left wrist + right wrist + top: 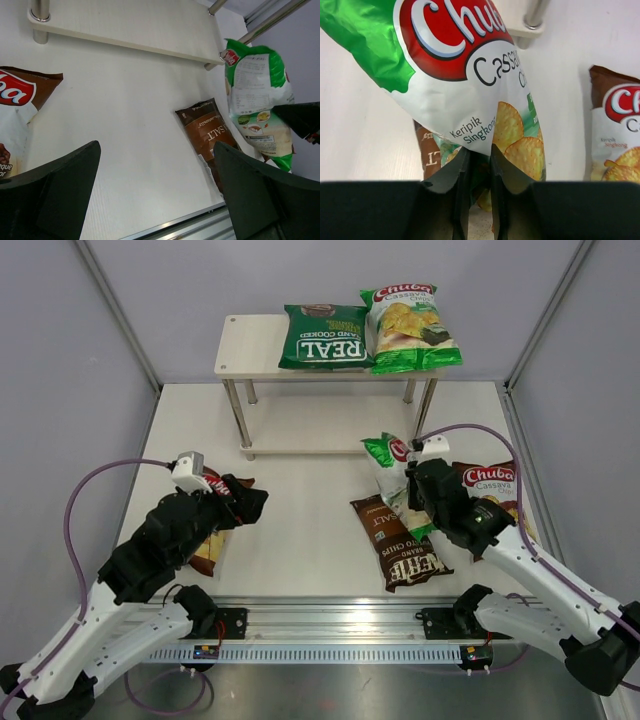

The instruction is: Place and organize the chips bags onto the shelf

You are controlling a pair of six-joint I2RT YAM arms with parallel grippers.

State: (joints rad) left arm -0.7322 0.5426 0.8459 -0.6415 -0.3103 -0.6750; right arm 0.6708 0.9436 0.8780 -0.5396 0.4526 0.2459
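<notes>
Top external view: the shelf (250, 345) stands at the far side of the table (300, 540). On its upper board the dark-green REAL bag (322, 340) lies just beside one light-green Chuba bag (410, 328), leaving the board's left end bare. On the table, the dark-brown Kettle bag (400, 545) lies flat just on the near side of the right gripper (476, 165). One brown-and-white Chuba bag (495, 485) lies to the right of that gripper, partly under the arm. The other brown-and-white bag (210, 545) sits beneath the left arm. The right gripper's fingers are nearly together, pinching the side edge of the second light-green Chuba bag (470, 85), which stands upright in front of the shelf's right legs. The left gripper (248, 502) is spread wide, nothing between its fingers.
</notes>
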